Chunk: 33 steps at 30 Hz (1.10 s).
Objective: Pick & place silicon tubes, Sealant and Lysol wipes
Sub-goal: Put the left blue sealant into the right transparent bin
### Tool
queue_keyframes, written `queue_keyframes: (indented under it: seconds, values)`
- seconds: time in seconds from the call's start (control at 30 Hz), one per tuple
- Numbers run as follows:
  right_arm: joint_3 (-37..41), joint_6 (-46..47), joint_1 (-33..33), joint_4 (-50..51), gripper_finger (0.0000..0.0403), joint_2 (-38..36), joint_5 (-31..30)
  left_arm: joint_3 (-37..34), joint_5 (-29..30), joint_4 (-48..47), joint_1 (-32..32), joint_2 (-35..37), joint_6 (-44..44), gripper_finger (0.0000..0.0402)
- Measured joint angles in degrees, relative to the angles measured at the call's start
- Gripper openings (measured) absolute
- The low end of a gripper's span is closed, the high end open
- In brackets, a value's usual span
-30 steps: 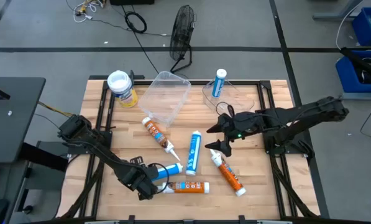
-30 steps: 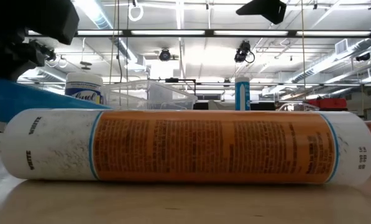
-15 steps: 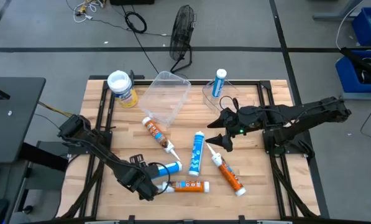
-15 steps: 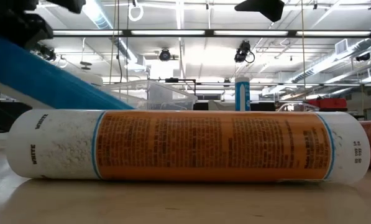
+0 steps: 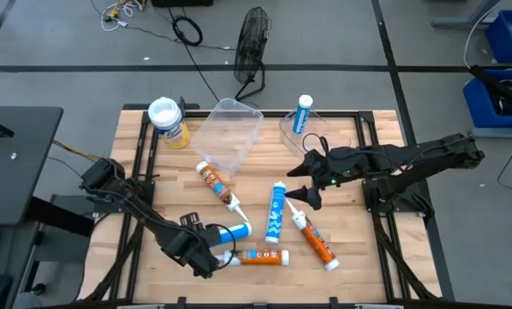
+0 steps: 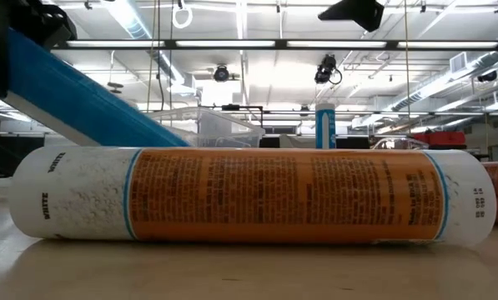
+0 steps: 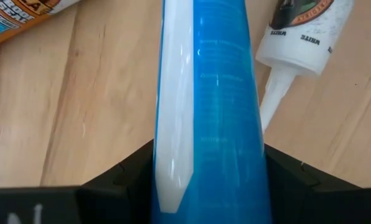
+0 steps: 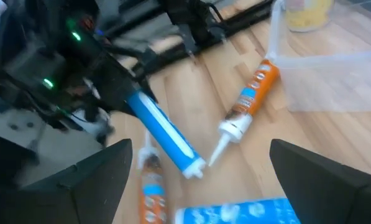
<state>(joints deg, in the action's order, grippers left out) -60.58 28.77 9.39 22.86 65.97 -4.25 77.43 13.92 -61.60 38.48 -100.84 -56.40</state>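
Blue tube (image 5: 227, 233) is in the left gripper (image 5: 206, 245), clamped around its barrel at about seven o'clock on the table (image 5: 358, 257), free end tilted down in the low view. It looks a stiff, smooth plastic cylinder, likely moderately heavy and slippery, so a mid-barrel grip suits it better than the tapered nozzle. Touching or just beside it, toward six o'clock, lies an orange tube (image 5: 261, 257). At centre rests a blue-patterned tube (image 5: 275, 215), with the right gripper (image 5: 300, 183) hovering at its three o'clock side, fingers spread and empty. The Lysol wipes (image 5: 169, 122) stand at eleven o'clock, beside a clear bin (image 5: 227, 130).
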Motion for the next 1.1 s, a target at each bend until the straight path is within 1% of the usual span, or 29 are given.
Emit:
queue_keyframes:
  seconds: [0.1, 0.23, 0.57, 0.8, 0.97, 1.1]
  values:
    - [0.0, -2.1, -0.2, 6.2, 0.0384, 0.6, -3.2, 0.0, 1.0, 0.2, 0.0, 0.0, 0.0, 0.0219]
    - [0.0, -2.3, -1.0, 9.4, 0.0384, 1.1, -2.6, 0.0, 1.8, 0.4, 0.0, 0.0, 0.1, 0.0219]
    - [0.0, -2.9, -1.0, 8.4, 0.0384, 1.1, -2.2, 0.0, 4.3, 0.8, -0.4, 1.0, 0.0, 0.0219]
    - [0.0, -4.4, -1.0, 10.3, 0.0384, 3.1, -2.2, 0.7, 9.1, 1.8, -1.5, 2.8, 1.3, 0.0218]
    - [0.0, -4.3, -1.0, 9.7, 0.0384, 4.9, -1.7, 1.9, 9.4, 2.7, -3.0, 3.0, 4.2, 0.0217]
    - [0.0, -4.4, -1.0, 9.7, 0.0384, 5.6, -0.7, 1.9, 8.8, 2.3, -3.6, 3.0, 4.5, 0.0217]
